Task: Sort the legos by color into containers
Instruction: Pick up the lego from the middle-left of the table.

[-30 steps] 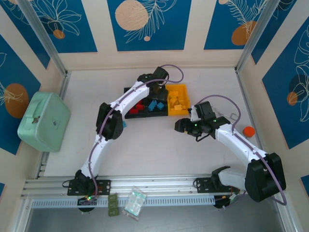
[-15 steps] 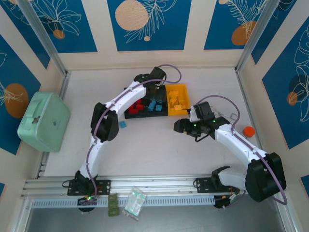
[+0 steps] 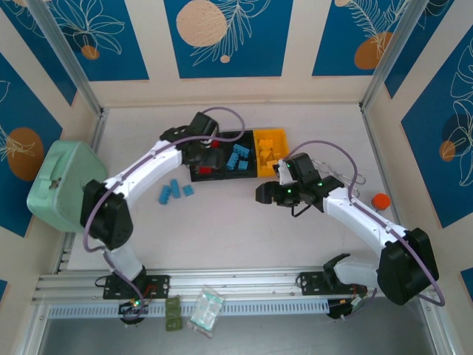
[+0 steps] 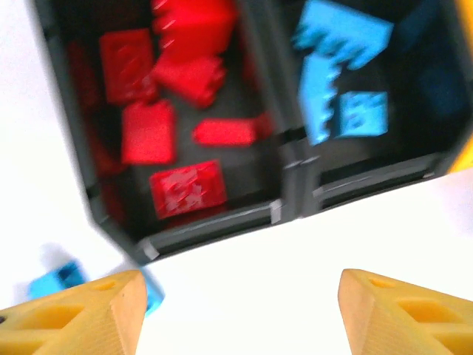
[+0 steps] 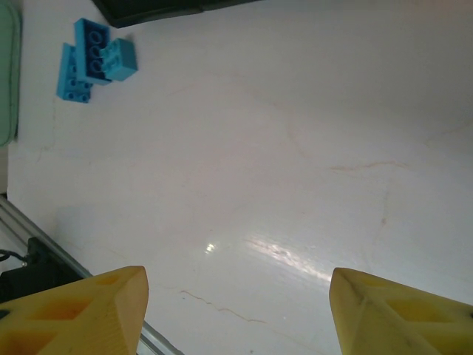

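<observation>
**Left gripper [image 4: 238, 296] swung back to the red end; blue legos uncovered on the surface**

1. Right gripper [image 5: 236, 296]. Fingers spread, nothing between them. It hangs over bare surface [image 5: 295, 185], in front of the containers. Over the last second it has edged a little to the left.

2. Loose blue legos [image 3: 175, 191]. I count three pieces from above, lying close together on the surface just in front of the left end of the bin row. A second ago the left arm covered them, and half a second ago only one showed.

3. Left gripper. Fingers spread and empty, over the front corner of the left black bin [image 4: 199, 225]. A second ago it stood further right along the row, by the yellow bin [image 3: 279, 137].

4. Containers.
   - The left black bin holds the red legos [image 4: 174, 126].
   - The middle black bin [image 4: 377, 177] holds the sorted blue legos [image 4: 336, 89].
   - The yellow bin holds the yellow-orange legos [image 3: 267, 155].

I judge the sort nearly done. The three loose blue pieces are all I can see outside a bin, and they belong in the middle black bin. The left gripper is the closer one for the next pick.
</observation>
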Motion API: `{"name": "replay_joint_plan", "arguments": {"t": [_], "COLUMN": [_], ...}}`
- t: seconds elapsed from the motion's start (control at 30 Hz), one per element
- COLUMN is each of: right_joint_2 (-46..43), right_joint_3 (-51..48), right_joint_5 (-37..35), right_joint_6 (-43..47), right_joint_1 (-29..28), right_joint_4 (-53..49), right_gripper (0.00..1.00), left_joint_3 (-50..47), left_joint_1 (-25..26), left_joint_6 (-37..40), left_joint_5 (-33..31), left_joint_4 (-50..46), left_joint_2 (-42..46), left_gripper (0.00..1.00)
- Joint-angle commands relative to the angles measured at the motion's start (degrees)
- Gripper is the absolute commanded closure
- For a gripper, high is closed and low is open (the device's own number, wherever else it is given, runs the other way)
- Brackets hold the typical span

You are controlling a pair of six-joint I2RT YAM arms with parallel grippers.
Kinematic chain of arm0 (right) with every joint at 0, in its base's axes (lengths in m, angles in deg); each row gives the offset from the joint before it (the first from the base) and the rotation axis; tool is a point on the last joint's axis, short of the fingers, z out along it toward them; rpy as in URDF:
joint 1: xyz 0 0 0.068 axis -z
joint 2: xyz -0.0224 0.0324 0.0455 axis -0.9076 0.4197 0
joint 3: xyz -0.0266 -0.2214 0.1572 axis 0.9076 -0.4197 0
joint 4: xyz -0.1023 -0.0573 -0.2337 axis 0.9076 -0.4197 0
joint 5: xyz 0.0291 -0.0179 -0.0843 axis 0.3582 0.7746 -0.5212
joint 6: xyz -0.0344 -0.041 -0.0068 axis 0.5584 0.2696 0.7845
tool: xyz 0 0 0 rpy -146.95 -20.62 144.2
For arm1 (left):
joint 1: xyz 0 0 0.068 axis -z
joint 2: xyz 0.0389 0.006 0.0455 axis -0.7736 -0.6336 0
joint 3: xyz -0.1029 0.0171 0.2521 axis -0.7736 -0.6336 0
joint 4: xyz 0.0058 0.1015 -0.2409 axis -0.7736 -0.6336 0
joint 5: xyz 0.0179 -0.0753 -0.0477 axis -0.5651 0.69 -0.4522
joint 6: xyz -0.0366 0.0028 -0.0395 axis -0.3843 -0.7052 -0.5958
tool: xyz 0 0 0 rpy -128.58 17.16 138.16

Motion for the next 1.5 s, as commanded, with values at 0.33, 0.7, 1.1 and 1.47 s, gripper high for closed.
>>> {"name": "replay_joint_plan", "arguments": {"t": [0.33, 0.7, 1.1, 1.47], "right_joint_2": [5.8, 5.6, 5.9, 5.4], "right_joint_3": [3.9, 3.4, 3.9, 3.2], "right_joint_5": [3.6, 3.2, 2.5, 1.5], "right_joint_6": [2.5, 2.4, 2.4, 1.6], "right_joint_1": [-6.4, -6.5, -6.4, -6.2], "right_joint_4": [3.8, 3.4, 2.6, 2.7], "right_gripper": [0.34, 0.34, 0.34, 0.34], "left_joint_3": [-24.0, -26.2, -26.4, -25.7], "left_joint_1": [-15.0, -17.0, -18.1, -18.8], "left_joint_6": [-5.8, -4.7, -4.0, -3.6], "left_joint_5": [-4.3, -4.6, -4.8, -3.4], "left_joint_4": [-0.4, 2.6, 5.5, 5.1], "left_joint_2": [13.7, 7.8, 1.4, 0.4], "left_gripper": [0.39, 0.42, 0.43, 0.78]}}
